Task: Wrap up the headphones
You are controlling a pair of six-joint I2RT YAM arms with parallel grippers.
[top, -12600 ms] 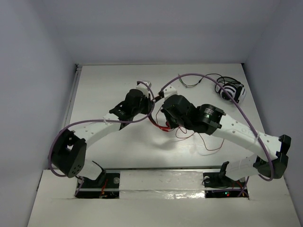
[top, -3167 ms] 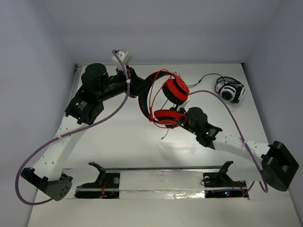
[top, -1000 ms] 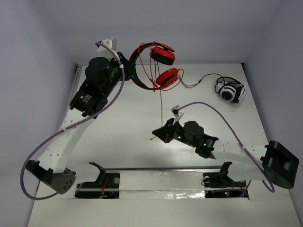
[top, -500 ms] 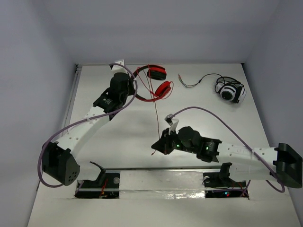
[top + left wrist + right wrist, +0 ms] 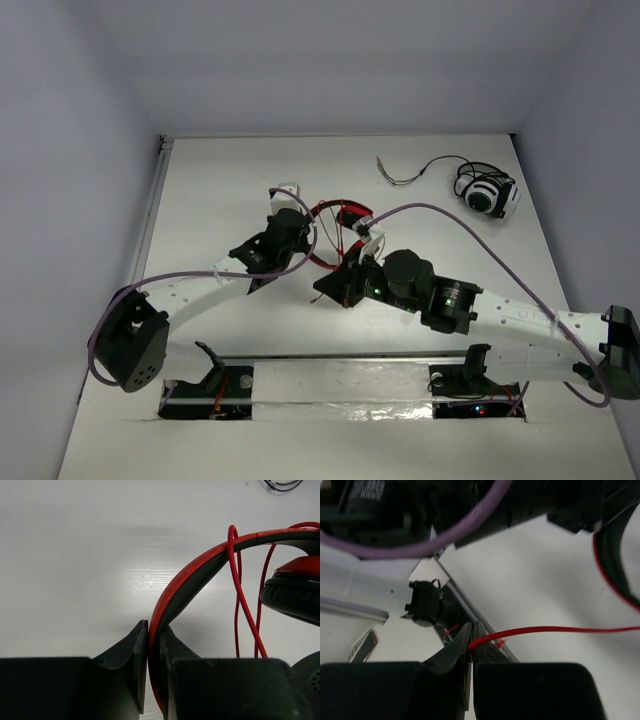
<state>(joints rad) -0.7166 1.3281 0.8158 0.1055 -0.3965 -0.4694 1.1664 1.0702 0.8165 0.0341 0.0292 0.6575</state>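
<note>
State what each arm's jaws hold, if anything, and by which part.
The left jaws clamp the headphones by the headband. The right jaws pinch the cable partway along its length.

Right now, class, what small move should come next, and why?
Probably the right gripper should carry the red cable in another loop around the headband. The left gripper pinches the headband steady, only a few strands cross it, and a free length runs to the right gripper.
</note>
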